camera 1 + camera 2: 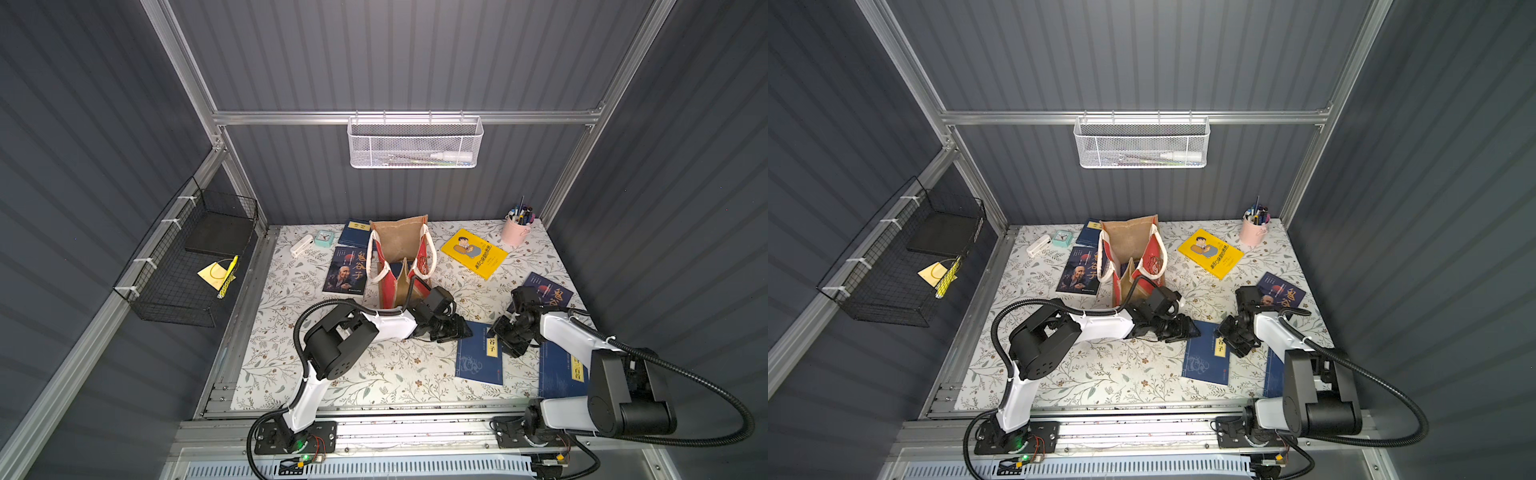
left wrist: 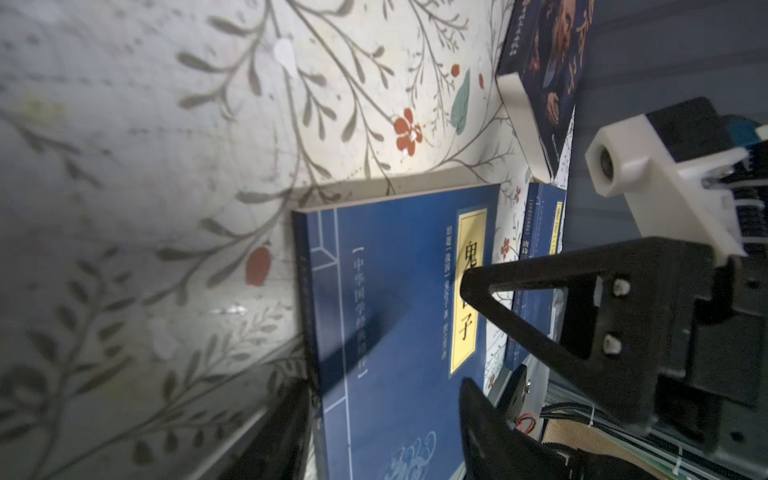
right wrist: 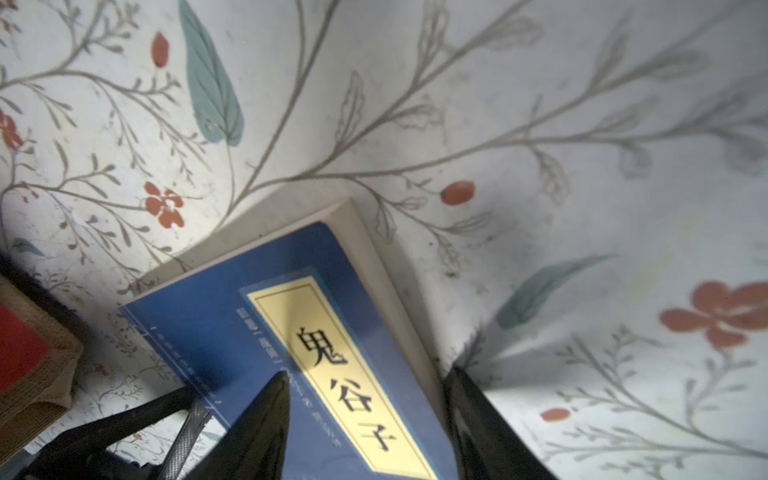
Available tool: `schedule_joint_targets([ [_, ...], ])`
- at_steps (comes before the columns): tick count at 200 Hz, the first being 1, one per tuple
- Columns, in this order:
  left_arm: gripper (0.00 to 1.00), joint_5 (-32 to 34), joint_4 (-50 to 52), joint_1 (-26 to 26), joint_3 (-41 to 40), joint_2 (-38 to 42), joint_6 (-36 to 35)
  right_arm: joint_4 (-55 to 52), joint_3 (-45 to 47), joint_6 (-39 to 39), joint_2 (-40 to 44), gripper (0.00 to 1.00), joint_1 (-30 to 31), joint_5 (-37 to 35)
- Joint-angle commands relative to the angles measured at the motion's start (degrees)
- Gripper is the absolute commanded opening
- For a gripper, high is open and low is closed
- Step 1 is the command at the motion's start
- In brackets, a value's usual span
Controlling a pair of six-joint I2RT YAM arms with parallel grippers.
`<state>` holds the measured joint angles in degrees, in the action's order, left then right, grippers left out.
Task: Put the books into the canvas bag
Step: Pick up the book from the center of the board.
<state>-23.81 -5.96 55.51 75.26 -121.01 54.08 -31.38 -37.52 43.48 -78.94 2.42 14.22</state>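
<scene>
A navy book with a yellow label (image 1: 478, 357) (image 1: 1204, 357) lies flat near the table's front. My left gripper (image 1: 463, 330) (image 2: 382, 386) stands open at its spine side, one finger beside the spine and one over the cover (image 2: 395, 311). At the far right corner of the book my right gripper (image 1: 496, 332) (image 3: 368, 374) is open, with one finger over the cover (image 3: 291, 332) and one beside the page edge. Behind the left arm the canvas bag (image 1: 399, 249) (image 1: 1129, 245) stands upright with its mouth open. Other books lie around: two portrait ones (image 1: 345, 270) (image 1: 548, 291), a yellow one (image 1: 473, 252), and navy ones (image 1: 355, 232) (image 1: 559, 374).
A mint clock (image 1: 324, 237) and a small white object (image 1: 302, 245) sit at the back left, a pink pen cup (image 1: 516, 230) at the back right. A black wire basket (image 1: 187, 266) hangs on the left wall, a white mesh basket (image 1: 415, 143) on the back wall.
</scene>
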Motion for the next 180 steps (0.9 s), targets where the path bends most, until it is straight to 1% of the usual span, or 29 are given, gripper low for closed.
schedule_joint_targets([
  [1, 0.53, -3.6, -3.1, 1.0, 1.4, 2.3, -1.9, 7.1, 2.0, 0.5, -2.2, 0.6, 2.0, 13.1],
  [23, 0.51, -3.1, -2.7, 1.0, 1.2, 3.9, -2.3, 10.6, 3.1, 1.4, -1.8, 0.59, 2.0, 15.7],
  [43, 0.51, 0.0, 2.0, 1.0, 1.7, 5.7, -5.1, 10.9, 3.0, 0.7, -1.5, 0.6, 2.2, 16.2],
  [65, 0.51, 4.5, 10.1, 0.8, 2.1, 6.8, -8.2, 7.2, 1.1, -2.1, -2.0, 0.64, 3.1, 13.2],
  [69, 0.52, 6.8, 11.5, 0.8, 2.1, 7.0, -8.6, 6.2, 0.7, -2.6, -2.0, 0.64, 3.3, 12.6],
  [82, 0.53, 9.7, 15.1, 0.7, 1.2, 7.5, -9.5, 2.9, -0.3, -3.8, -1.8, 0.65, 4.0, 10.4],
  [101, 0.58, 13.3, 18.1, 0.2, -1.0, 8.4, -9.8, 0.4, -0.7, -4.7, -0.8, 0.66, 4.8, 7.7],
  [116, 0.62, 14.6, 19.5, -0.3, -2.5, 9.1, -9.6, -0.9, -0.6, -5.2, -0.2, 0.66, 5.3, 6.2],
  [133, 0.66, 15.2, 20.2, -1.0, -3.8, 9.7, -8.4, -1.6, -0.3, -5.5, 0.2, 0.64, 6.2, 5.3],
  [156, 0.67, 16.3, 19.3, -1.0, -6.3, 10.9, -6.9, -2.0, -0.1, -5.1, -0.4, 0.59, 8.5, 4.5],
  [170, 0.67, 16.1, 18.3, -1.0, -7.6, 11.0, -6.2, -1.7, 0.0, -4.6, -1.0, 0.55, 10.1, 4.5],
  [180, 0.67, 14.9, 17.5, -1.0, -8.1, 10.6, -5.9, -1.3, 0.2, -4.3, -1.4, 0.51, 10.8, 4.5],
])
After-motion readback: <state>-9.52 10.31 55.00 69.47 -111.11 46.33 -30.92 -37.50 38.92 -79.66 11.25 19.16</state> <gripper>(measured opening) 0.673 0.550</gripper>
